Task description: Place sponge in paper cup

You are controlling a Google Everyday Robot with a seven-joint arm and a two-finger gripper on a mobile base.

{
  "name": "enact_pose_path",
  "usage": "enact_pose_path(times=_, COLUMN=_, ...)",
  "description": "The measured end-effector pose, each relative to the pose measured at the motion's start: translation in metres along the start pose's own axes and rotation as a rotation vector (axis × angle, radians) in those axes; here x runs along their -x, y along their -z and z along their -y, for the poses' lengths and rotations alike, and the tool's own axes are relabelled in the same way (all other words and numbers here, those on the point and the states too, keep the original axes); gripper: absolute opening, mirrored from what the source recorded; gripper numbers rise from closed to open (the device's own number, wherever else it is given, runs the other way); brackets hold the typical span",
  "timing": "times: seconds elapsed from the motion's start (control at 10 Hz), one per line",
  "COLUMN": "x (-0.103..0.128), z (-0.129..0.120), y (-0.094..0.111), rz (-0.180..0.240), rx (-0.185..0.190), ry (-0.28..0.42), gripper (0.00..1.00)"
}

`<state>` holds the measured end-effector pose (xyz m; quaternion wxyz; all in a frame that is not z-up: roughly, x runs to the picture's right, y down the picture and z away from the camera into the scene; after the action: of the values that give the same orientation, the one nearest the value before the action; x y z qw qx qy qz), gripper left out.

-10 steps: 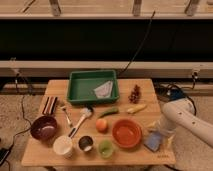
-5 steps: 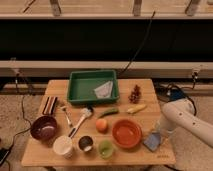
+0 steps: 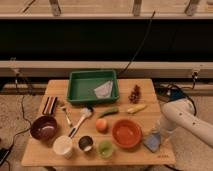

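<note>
Blue sponge (image 3: 151, 142) sits clamped in the closed pincer (image 3: 158, 133) beside the orange bowl (image 3: 116, 132)

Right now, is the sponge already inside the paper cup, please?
No, the sponge sits on the table at front right, with the gripper shut on it.

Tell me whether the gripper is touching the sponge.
Cannot tell. In the camera view the gripper, shut, sits over the far edge of the sponge with no gap showing, but the contact itself is hidden.
</note>
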<state>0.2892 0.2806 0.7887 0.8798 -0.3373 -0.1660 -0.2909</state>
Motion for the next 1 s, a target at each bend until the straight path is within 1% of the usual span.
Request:
enact_pose_path(times=0.1, x=0.002, z=-0.001, y=0.001, rz=-0.004, rx=-0.002, ry=0.007, gripper=0.16)
enact_pose_path(times=0.2, x=0.009, z=0.001, y=0.008, rz=-0.023, rx=-0.019, ry=0.028, gripper=0.16)
enact_pose_path(times=0.4, x=0.020, z=0.003, y=0.031, rz=-0.058, rx=-0.047, ry=0.057, gripper=0.16)
enact_pose_path(times=0.6, x=0.042, z=0.007, y=0.075, rz=-0.106, rx=-0.082, ry=0.110, gripper=0.16)
enact_pose_path(times=0.7, x=0.053, z=0.008, y=0.089, rz=-0.124, rx=-0.093, ry=0.137, gripper=0.16)
enact_pose_path(times=0.8, x=0.066, z=0.011, y=0.102, rz=-0.141, rx=-0.100, ry=0.170, gripper=0.16)
enact_pose_path(times=0.9, x=0.084, z=0.020, y=0.110, rz=-0.152, rx=-0.102, ry=0.217, gripper=0.16)
enact_pose_path(times=1.0, x=0.095, z=0.030, y=0.113, rz=-0.158, rx=-0.103, ry=0.250, gripper=0.16)
